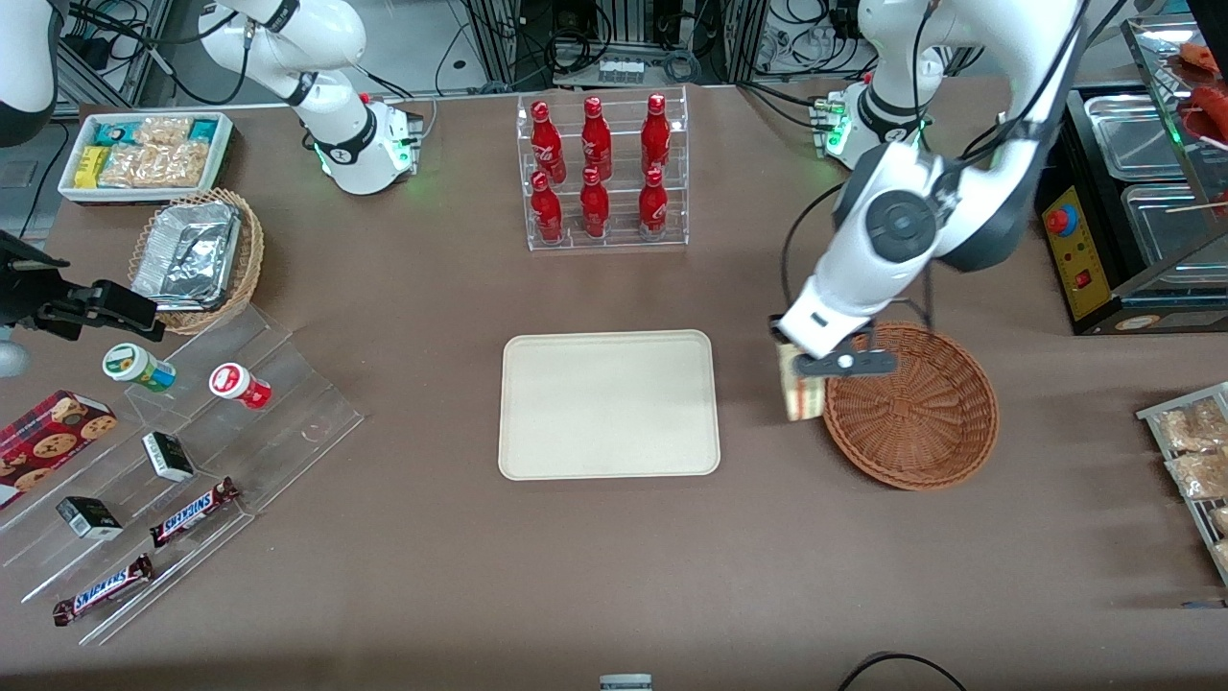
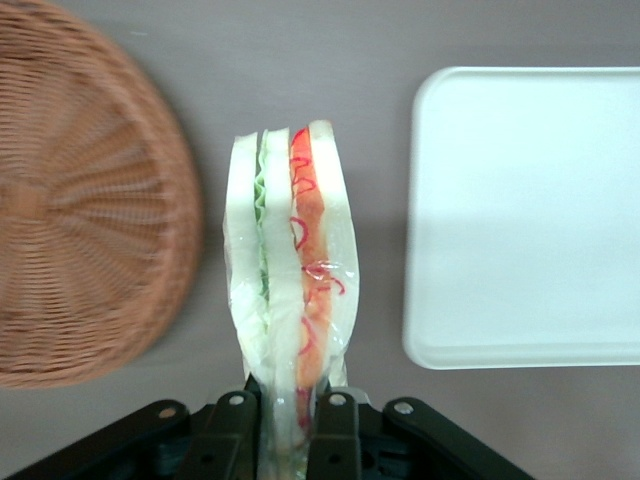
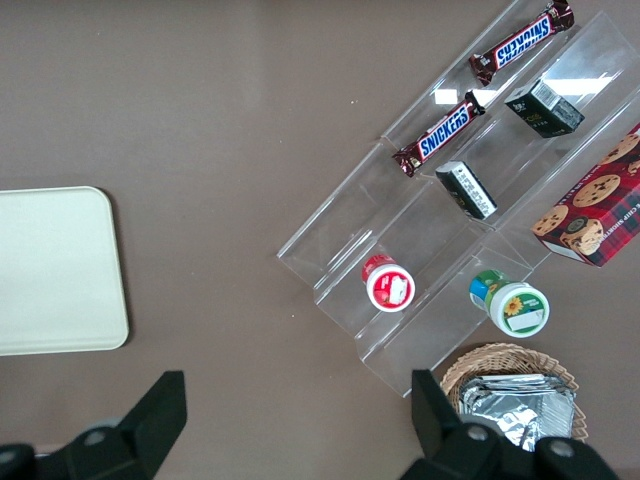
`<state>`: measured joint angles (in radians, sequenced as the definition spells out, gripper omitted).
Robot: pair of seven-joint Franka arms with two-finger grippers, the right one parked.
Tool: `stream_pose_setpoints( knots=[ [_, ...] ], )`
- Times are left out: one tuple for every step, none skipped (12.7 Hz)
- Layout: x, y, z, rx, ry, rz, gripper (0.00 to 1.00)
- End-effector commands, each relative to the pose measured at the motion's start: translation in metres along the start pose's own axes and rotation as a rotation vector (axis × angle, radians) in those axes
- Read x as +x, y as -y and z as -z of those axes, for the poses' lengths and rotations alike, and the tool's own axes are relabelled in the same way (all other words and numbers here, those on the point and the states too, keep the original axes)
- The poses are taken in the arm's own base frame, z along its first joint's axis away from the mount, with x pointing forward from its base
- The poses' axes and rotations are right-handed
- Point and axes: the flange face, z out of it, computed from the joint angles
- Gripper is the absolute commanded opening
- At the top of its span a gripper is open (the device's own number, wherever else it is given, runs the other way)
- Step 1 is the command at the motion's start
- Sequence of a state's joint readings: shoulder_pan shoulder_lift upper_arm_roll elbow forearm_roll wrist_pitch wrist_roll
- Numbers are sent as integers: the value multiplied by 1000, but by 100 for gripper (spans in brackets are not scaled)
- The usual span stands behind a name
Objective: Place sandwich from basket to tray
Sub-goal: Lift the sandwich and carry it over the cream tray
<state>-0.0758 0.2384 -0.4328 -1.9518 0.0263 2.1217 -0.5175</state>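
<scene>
My left gripper (image 1: 806,369) is shut on the clear-wrapped sandwich (image 1: 802,392), held in the air over the bare table between the basket and the tray. In the left wrist view the sandwich (image 2: 290,270) hangs from the gripper (image 2: 285,425), with its white bread, green and red layers edge-on. The round reddish-brown wicker basket (image 1: 911,408) stands beside the sandwich, toward the working arm's end, and holds nothing that I can see; it also shows in the left wrist view (image 2: 80,200). The cream-beige tray (image 1: 608,404) lies bare at the table's middle; it also shows in the left wrist view (image 2: 530,210) and the right wrist view (image 3: 55,270).
A clear rack of red bottles (image 1: 601,173) stands farther from the front camera than the tray. A clear stepped stand with snack bars and cups (image 1: 182,451), a foil container in a lighter basket (image 1: 197,257) and a white snack bin (image 1: 144,154) lie toward the parked arm's end.
</scene>
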Motion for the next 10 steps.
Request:
stream_pose_setpoints(
  knots=[
    [13,-50,-13,-26,25,-29,0],
    [15,-62,-19,-35,32,-36,0],
    [17,-74,-23,-44,35,-48,0],
    [18,-85,-29,-50,40,-58,0],
    [19,-98,-32,-54,38,-65,0],
    [22,-109,-38,-53,35,-64,0],
    [24,-119,-44,-46,30,-62,0],
    [28,-123,-50,-44,28,-59,0],
    [28,-131,-57,-45,32,-68,0],
    [28,-139,-66,-49,41,-75,0]
  ],
)
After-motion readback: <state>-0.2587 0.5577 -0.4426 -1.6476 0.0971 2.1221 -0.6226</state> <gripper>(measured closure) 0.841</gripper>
